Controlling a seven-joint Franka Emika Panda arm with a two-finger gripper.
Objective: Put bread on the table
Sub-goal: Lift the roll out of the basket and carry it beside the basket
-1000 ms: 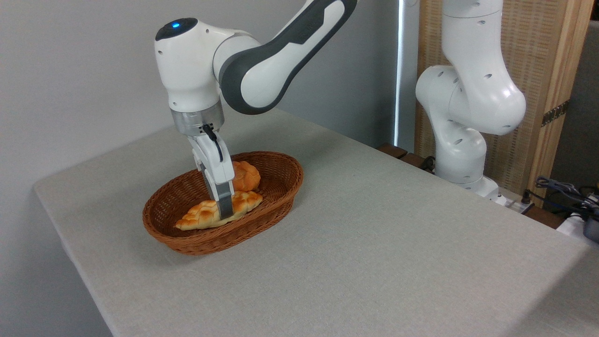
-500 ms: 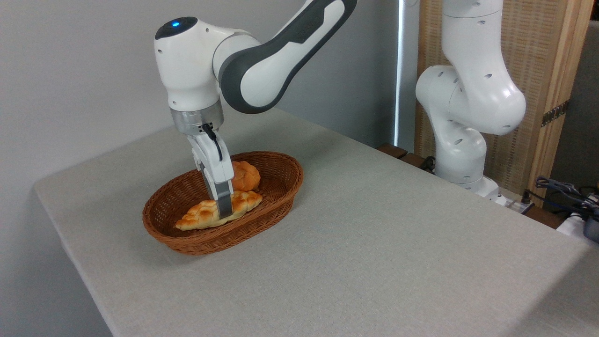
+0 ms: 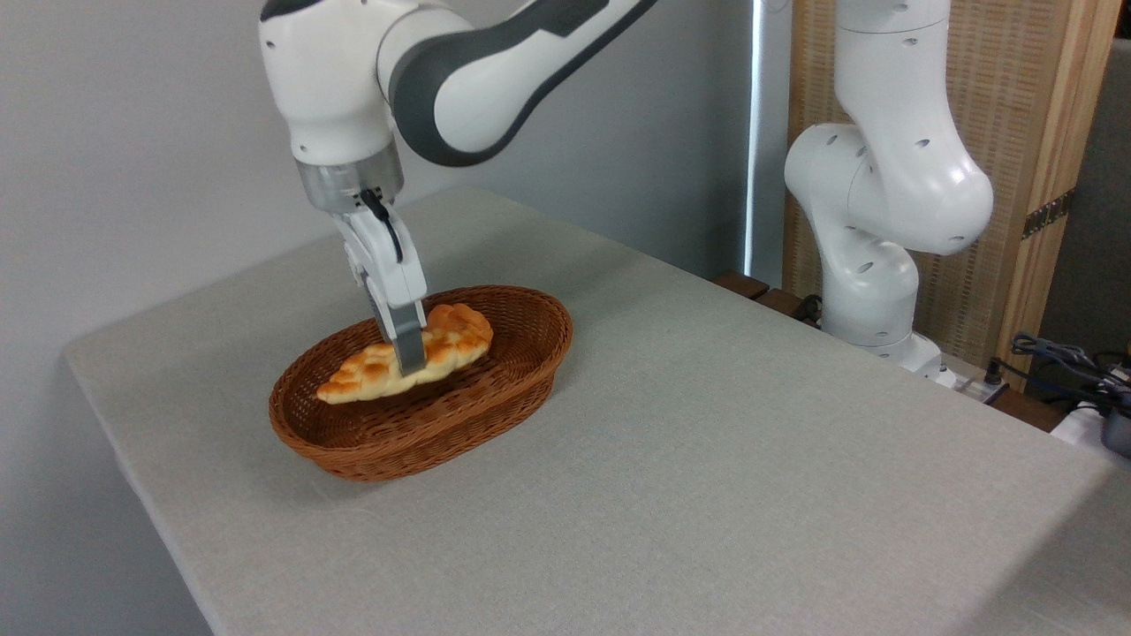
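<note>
A brown wicker basket (image 3: 495,393) is seen at left; dark cables (image 3: 1065,358) are bunched before a wooden screen (image 3: 1043,115) at right.

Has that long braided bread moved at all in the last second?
Yes. The bread, held in the gripper, has risen relative to the basket, which has stayed put; it now hangs near rim height.

the near finger (image 3: 408,349) of the gripper (image 3: 410,364) covers a strip across the middle of the bread (image 3: 402,362), and the far finger is hidden behind it, so the gap between the jaws cannot be seen. the bread in turn hides most of a second roll (image 3: 473,323) behind it (only an orange edge shows). the arm (image 3: 459,62) is cut off by the top edge, and the table (image 3: 707,459) runs out past the bottom and right edges.
</note>
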